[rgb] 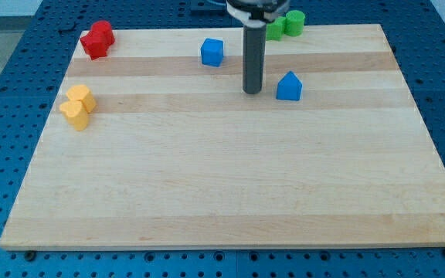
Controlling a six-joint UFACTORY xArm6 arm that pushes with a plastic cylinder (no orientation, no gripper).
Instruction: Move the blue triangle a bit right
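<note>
- Blue triangle (289,86) sits on the bench (222,185), upper middle.
- My tip (253,92) stands just to its left, apart.
- My tool is a bare rod; it grips nothing.
- Blue cube (212,52) lies farther left.

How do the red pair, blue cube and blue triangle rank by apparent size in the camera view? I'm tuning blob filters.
1. red pair, two touching blocks.
2. blue triangle and blue cube: look alike, unranked.
My tip is left of the triangle.

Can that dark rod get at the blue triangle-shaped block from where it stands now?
Probably yes. My tip rests on the board just to the view's left of the blue triangle block, with only a small strip of bare wood between them. Nothing stands in that gap; the blue cube sits farther off, toward the view's top left.
</note>
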